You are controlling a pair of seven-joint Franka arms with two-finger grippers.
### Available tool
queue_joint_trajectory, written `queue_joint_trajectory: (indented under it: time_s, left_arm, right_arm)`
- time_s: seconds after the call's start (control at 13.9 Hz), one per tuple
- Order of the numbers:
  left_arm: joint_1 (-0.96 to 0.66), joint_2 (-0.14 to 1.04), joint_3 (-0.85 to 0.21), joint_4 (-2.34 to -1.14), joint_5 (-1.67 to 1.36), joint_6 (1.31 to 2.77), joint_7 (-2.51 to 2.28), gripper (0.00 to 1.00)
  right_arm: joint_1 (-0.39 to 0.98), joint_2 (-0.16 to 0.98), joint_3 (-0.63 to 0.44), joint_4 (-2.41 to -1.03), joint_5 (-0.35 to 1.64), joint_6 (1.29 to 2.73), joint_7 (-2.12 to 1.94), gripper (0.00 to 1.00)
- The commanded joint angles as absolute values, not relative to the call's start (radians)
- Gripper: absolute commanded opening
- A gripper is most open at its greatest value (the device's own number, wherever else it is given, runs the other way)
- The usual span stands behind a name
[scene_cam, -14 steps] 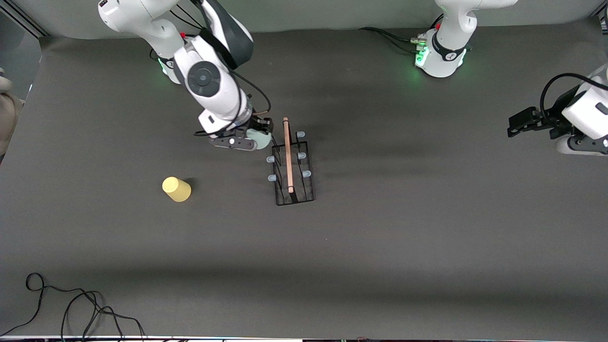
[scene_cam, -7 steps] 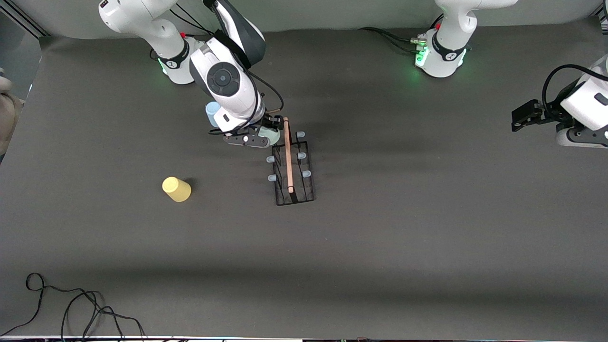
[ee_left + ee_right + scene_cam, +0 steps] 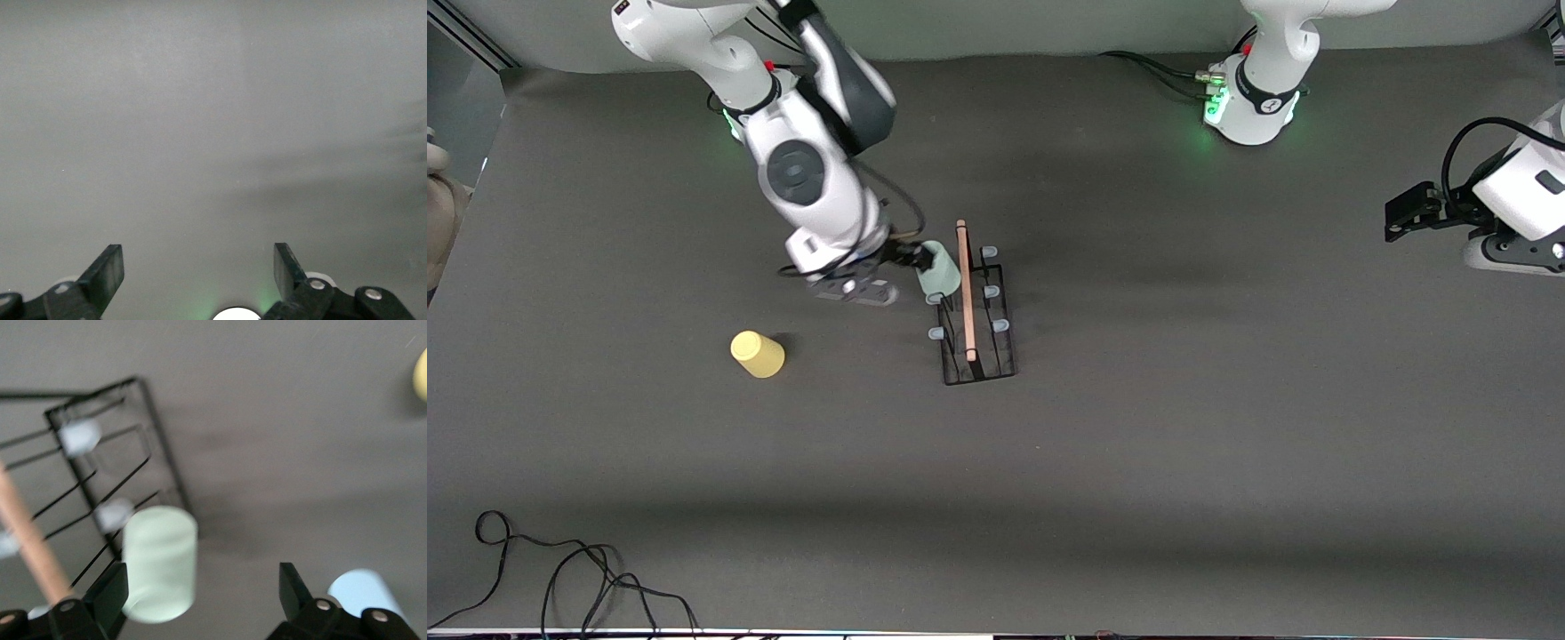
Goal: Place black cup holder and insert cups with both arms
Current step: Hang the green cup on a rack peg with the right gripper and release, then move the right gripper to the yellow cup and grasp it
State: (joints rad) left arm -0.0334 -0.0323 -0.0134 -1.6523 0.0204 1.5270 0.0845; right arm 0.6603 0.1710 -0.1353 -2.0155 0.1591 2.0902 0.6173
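Observation:
The black cup holder (image 3: 979,373) stands mid-table, its wooden rod handle (image 3: 964,284) pointing toward the robots. The pale green cup (image 3: 937,275) sits tilted on a prong of the holder, on the side toward the right arm's end. My right gripper (image 3: 907,259) is open beside that cup. In the right wrist view (image 3: 202,580) the green cup (image 3: 160,563) is close to one finger and the other finger is well apart from it. The pale blue cup (image 3: 363,590) shows only there. The yellow cup (image 3: 758,354) lies on the table. My left gripper (image 3: 1400,215) waits open and empty (image 3: 199,267).
A black cable (image 3: 560,573) lies coiled at the table's corner nearest the front camera, at the right arm's end. The right arm's forearm (image 3: 809,178) hangs over the table beside the holder. The holder (image 3: 150,433) and the yellow cup (image 3: 420,377) also show in the right wrist view.
My right gripper brought the green cup over the holder, set it on a prong and opened. It has moved a little toward the front camera. The left arm shifted slightly.

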Motion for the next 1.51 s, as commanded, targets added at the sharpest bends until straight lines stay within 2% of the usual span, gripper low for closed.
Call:
queue_joint_trajectory:
  time_s: [0.0, 0.22, 0.43, 0.79, 1.15, 1.44]
  left_arm:
    - [-0.038, -0.054, -0.012, -1.661, 0.014, 1.519, 0.086, 1.00]
    - [-0.040, -0.049, -0.012, -1.660, 0.017, 1.517, 0.086, 1.00]
    - [-0.040, -0.046, -0.012, -1.655, 0.017, 1.516, 0.101, 1.00]
    - [-0.040, -0.044, -0.012, -1.649, 0.018, 1.517, 0.101, 1.00]
    - [-0.040, -0.044, -0.012, -1.646, 0.017, 1.516, 0.084, 1.00]
    - [-0.032, -0.044, -0.012, -1.643, 0.015, 1.516, 0.071, 1.00]
  right_arm:
    - [0.664, 0.173, -0.286, -2.008, 0.086, 2.088, 0.421, 1.00]
    - [0.663, 0.193, -0.417, -2.017, 0.068, 2.144, 0.283, 1.00]
    - [0.658, 0.265, -0.544, -2.045, 0.080, 2.216, 0.145, 1.00]
    - [0.655, 0.340, -0.548, -2.210, 0.086, 2.498, 0.124, 1.00]
    - [0.655, 0.351, -0.546, -2.218, 0.107, 2.505, 0.115, 0.98]
    - [0.655, 0.367, -0.546, -2.218, 0.109, 2.462, 0.095, 0.45]
